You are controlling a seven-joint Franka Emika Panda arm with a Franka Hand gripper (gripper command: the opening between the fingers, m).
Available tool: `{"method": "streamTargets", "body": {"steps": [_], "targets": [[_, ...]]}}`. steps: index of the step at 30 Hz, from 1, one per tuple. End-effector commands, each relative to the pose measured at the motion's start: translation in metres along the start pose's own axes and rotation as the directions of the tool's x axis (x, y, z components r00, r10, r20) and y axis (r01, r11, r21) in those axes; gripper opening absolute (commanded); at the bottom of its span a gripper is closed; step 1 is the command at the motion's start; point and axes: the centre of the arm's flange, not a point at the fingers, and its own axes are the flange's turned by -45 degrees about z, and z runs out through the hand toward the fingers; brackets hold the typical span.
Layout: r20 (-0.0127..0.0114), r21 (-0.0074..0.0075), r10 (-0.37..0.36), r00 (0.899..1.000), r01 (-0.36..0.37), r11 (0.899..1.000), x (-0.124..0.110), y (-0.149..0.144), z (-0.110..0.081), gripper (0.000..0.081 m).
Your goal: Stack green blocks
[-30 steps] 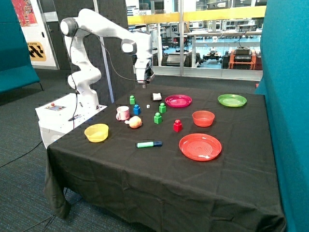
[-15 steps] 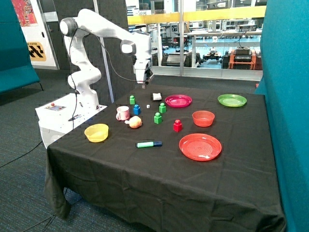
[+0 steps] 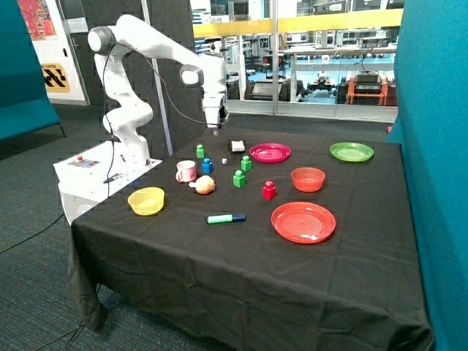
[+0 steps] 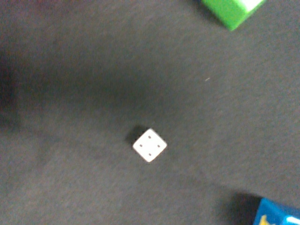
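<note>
Green blocks (image 3: 239, 178) unstacked (unlabelled), pincer (image 3: 214, 131) aloft

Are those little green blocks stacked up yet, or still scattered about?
Still scattered. The three green blocks stand apart, each alone on the black cloth. The gripper hangs above the table holding nothing visible.

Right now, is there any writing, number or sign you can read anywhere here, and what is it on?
No word can be read.
Die: four black pips on its top face, in the wrist view.
Yellow sign on the wall behind the robot: a black symbol, too small to read.
Red poster above it: too blurred.
</note>
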Motion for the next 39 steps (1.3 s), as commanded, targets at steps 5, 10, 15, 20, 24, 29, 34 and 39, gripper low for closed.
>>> {"method": "streamTargets", "body": {"steps": [5, 10, 15, 20, 24, 29, 34, 39], "targets": [[-0.0010, 0.0024, -0.102, 0.995, 0.102, 0.995, -0.028, -0.031, 0.011, 0.0596], [-0.0011, 0.0024, -0.118, 0.993, 0.118, 0.993, -0.040, -0.035, 0.014, 0.0540], [-0.0011, 0.0024, -0.139, 0.990, 0.139, 0.990, -0.050, -0.041, 0.016, 0.0528], [-0.0012, 0.0023, -0.160, 0.987, 0.160, 0.987, -0.057, -0.049, 0.016, 0.0564], [-0.0012, 0.0023, -0.178, 0.984, 0.178, 0.984, -0.055, -0.053, 0.014, 0.0574], [-0.0013, 0.0023, -0.209, 0.978, 0.209, 0.978, -0.052, -0.067, 0.015, 0.0586], [-0.0014, 0.0022, -0.252, 0.968, 0.252, 0.968, -0.051, -0.086, 0.024, 0.0523], [-0.0014, 0.0022, -0.277, 0.961, 0.277, 0.961, -0.051, -0.097, 0.033, 0.0437]]}}
